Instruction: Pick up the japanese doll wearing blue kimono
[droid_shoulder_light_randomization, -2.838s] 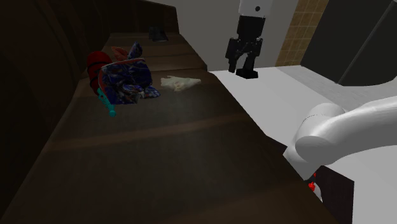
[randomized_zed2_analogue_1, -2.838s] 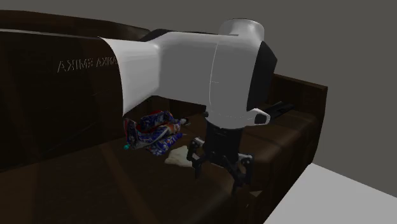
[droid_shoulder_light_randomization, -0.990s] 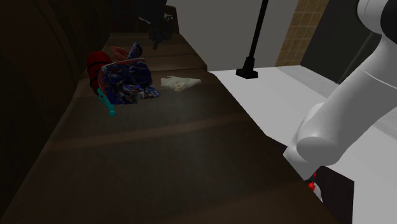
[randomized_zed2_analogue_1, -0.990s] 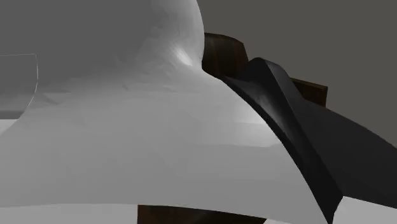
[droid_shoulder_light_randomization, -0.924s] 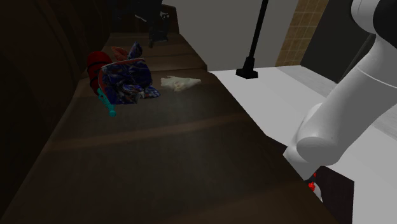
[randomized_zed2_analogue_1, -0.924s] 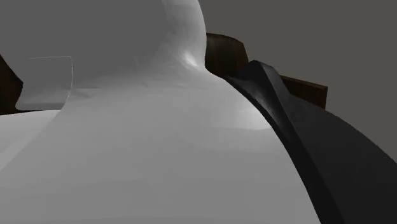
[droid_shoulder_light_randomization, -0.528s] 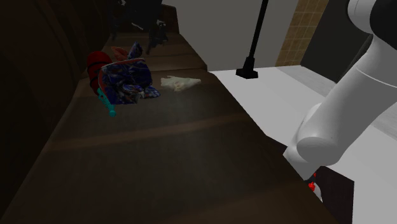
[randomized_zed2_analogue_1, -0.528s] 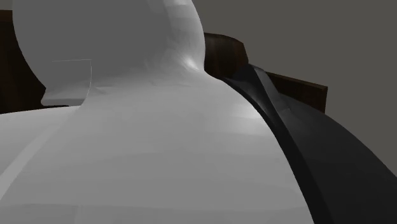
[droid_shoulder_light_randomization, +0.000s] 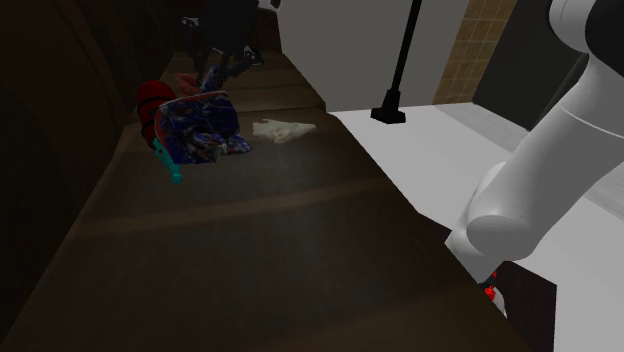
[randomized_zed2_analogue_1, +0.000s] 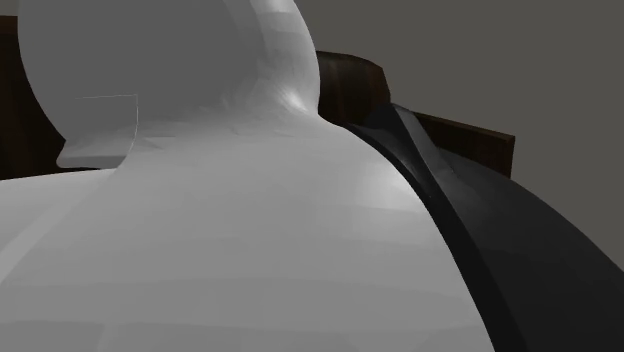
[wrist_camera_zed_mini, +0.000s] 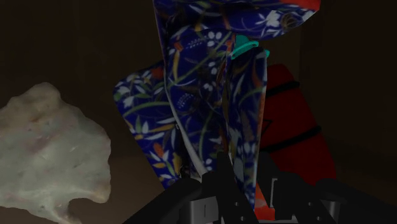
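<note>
The doll in a blue flowered kimono (droid_shoulder_light_randomization: 198, 125) lies on its side on the dark brown sofa seat (droid_shoulder_light_randomization: 270, 230), with a red part (droid_shoulder_light_randomization: 150, 100) toward the backrest and a teal piece (droid_shoulder_light_randomization: 172, 170) at its near end. My black gripper (droid_shoulder_light_randomization: 215, 68) hangs over the doll's far end, its fingers down on the blue cloth. In the wrist view the kimono (wrist_camera_zed_mini: 197, 95) rises straight from the gripper (wrist_camera_zed_mini: 224, 181), whose fingers are drawn together on the cloth's lower edge. The red part (wrist_camera_zed_mini: 289, 127) and the teal piece (wrist_camera_zed_mini: 243, 48) lie beyond.
A white lumpy object (droid_shoulder_light_randomization: 282, 129) (wrist_camera_zed_mini: 44, 153) lies on the seat beside the doll. A black lamp base (droid_shoulder_light_randomization: 388, 113) stands on the white surface (droid_shoulder_light_randomization: 470, 150) next to the sofa. My white arm (randomized_zed2_analogue_1: 230, 220) blocks most of the second exterior view, with the sofa back (randomized_zed2_analogue_1: 350, 85) behind it.
The gripper has moved from the sofa's far end toward the doll, come down onto its far end, and gone from open to shut. The doll has not moved.
</note>
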